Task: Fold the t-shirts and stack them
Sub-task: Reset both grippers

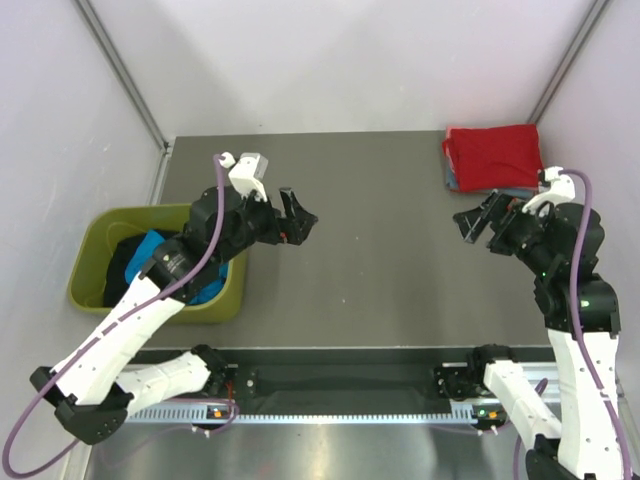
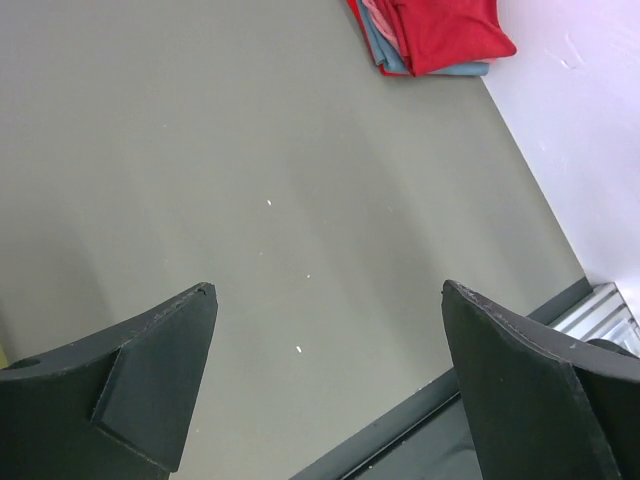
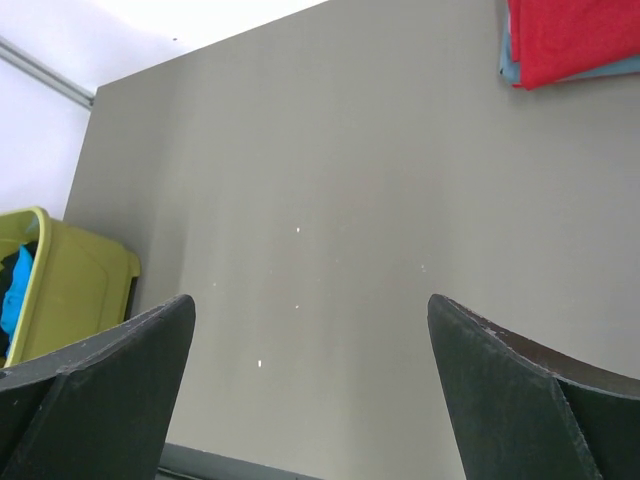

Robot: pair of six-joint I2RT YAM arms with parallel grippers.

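Observation:
A folded stack of t-shirts [image 1: 494, 158] lies at the table's far right corner, bright red on top with blue and salmon-pink edges beneath [image 2: 432, 35] [image 3: 570, 40]. More t-shirts, turquoise and black [image 1: 150, 262], sit bunched in the olive-green tub [image 1: 90, 262] at the left. My left gripper [image 1: 298, 218] hovers open and empty over the table, right of the tub [image 2: 328, 290]. Near the stack's front edge, my right gripper [image 1: 475, 220] is also open with nothing between its fingers [image 3: 312, 300].
White walls close in the table on the left, back and right. A metal rail [image 1: 340, 408] with both arm bases runs along the near edge. Grey tabletop [image 1: 380, 250] lies between the two grippers.

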